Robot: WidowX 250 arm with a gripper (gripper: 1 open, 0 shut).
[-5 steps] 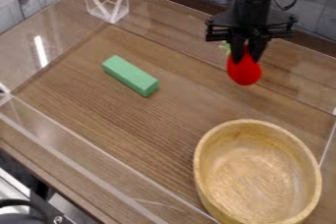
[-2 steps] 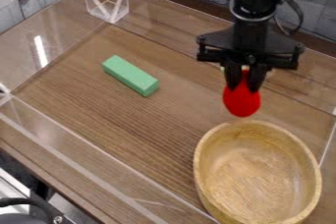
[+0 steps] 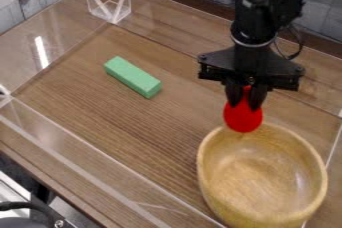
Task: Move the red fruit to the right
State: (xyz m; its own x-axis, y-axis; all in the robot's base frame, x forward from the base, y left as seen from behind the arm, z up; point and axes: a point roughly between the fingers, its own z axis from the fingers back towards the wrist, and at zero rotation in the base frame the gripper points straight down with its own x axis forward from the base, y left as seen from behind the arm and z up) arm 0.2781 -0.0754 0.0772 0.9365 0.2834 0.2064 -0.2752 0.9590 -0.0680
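The green block (image 3: 134, 76) sits well off to your left, out of the way. You are mid-carry: the gripper (image 3: 246, 100) is clamped on the fruit (image 3: 242, 118), a small red egg hanging from the jaws just above the bowl's (image 3: 262, 182) far rim. Next, pick a bare spot of table on the right and lower before letting go.
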